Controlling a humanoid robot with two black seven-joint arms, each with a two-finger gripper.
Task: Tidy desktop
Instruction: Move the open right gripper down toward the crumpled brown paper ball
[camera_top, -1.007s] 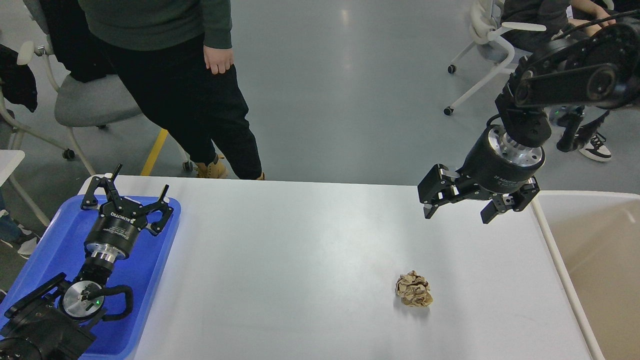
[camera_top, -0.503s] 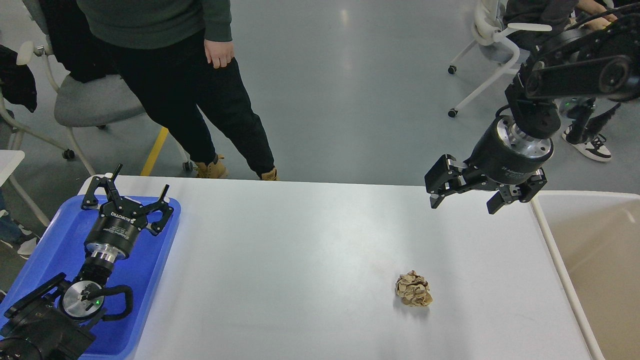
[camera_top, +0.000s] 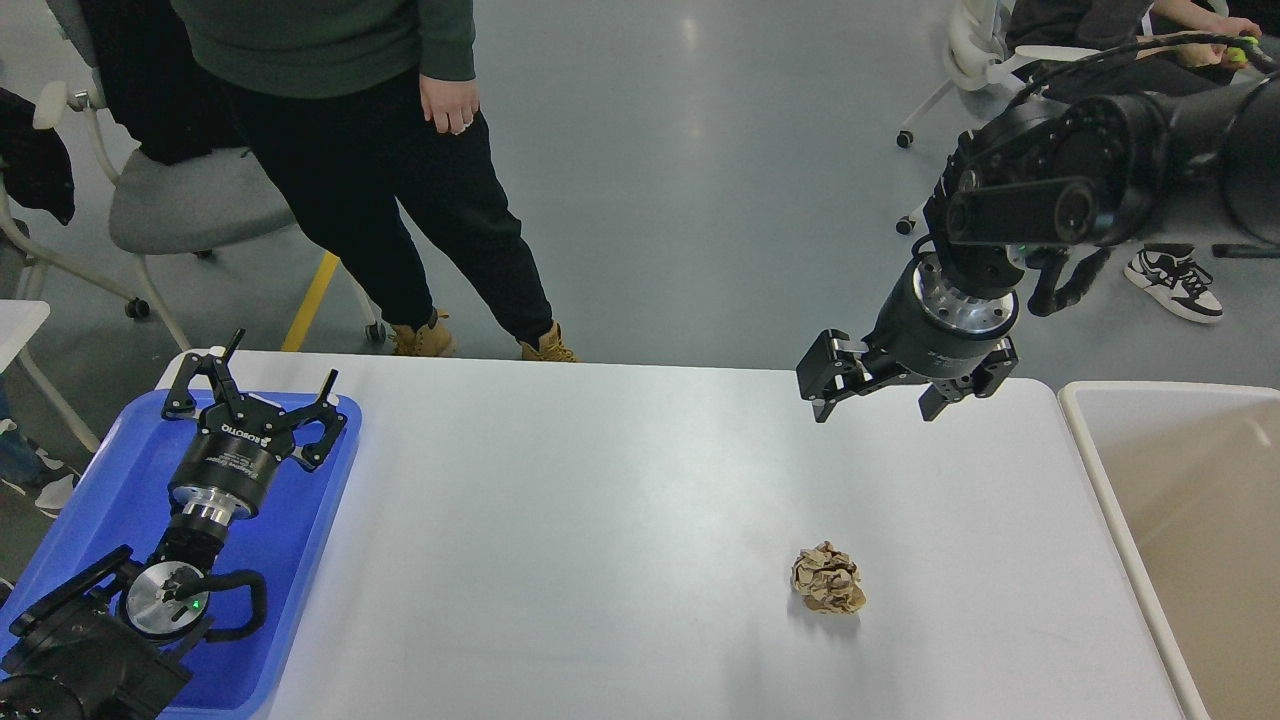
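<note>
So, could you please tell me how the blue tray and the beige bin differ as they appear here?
The blue tray sits at the desktop's left end, while the beige bin stands off its right end. The tray is shallow and bright blue; the bin looks deeper, beige with a white rim. My left gripper hovers open over the tray, whereas nothing is above the bin. Both hold no loose objects that I can see.

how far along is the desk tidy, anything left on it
Mostly cleared: the desktop holds only one crumpled brown paper ball. Nothing is in hand: the right gripper hangs open and empty above the far edge, and the left gripper sits open over the blue tray. Left to do: pick up the ball, likely for the beige bin.
</note>
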